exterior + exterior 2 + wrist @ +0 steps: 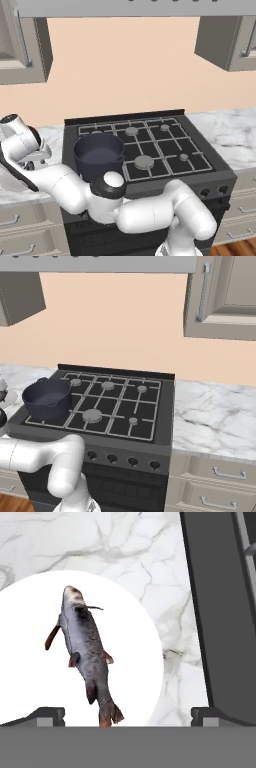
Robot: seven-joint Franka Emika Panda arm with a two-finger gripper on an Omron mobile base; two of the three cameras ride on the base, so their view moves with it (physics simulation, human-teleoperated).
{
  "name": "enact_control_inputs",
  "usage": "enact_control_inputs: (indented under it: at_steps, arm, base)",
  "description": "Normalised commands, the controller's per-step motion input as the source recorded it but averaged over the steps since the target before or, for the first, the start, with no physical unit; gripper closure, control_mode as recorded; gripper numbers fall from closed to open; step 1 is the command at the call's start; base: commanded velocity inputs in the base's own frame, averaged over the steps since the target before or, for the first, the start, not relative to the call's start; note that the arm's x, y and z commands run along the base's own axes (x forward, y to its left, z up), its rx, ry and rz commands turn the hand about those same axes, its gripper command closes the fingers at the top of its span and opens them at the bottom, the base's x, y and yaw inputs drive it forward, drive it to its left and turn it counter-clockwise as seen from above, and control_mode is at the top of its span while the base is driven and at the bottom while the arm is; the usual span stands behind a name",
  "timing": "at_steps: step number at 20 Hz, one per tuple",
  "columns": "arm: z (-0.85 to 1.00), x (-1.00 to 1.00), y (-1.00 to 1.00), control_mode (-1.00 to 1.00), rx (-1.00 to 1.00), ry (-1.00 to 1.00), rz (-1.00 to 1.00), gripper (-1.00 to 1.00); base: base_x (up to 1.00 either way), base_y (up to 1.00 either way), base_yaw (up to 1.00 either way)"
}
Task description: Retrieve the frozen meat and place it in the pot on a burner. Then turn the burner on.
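Gripper (128,717), jaws spread wide, is held above the frozen meat (85,652) lying on a white plate (135,642), the pot (98,155) being seated on the stove (200,172)

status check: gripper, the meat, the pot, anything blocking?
Gripper open, holding nothing, above the white plate. Frozen meat, fish-shaped, lies on that plate, ungrasped. Pot on the stove's front-left burner. Nothing in the way.

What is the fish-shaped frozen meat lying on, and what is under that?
The frozen meat lies on a white round plate, which rests on the marble counter beside the stove's dark edge. The open gripper hangs above. The counter under the plate is bare.
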Motion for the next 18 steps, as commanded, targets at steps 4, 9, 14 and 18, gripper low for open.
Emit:
enact_control_inputs:
  at_steps: [4,9,14,18]
  arm:
    - [-0.24,0.17,0.16,-1.0,0.06,-0.07,0.0,-1.0]
    - [-0.21,0.05,0.21,-1.0,0.04,-0.01,0.0,-1.0]
    - [-0.12,0.01,0.14,-1.0,0.0,0.04,0.0,-1.0]
    - [0.0,0.0,0.0,-1.0,-0.01,0.05,0.0,-1.0]
  base:
    - [0.0,0.0,0.0]
    - [0.0,0.0,0.0]
    - [0.0,0.0,0.0]
    - [0.0,0.0,0.0]
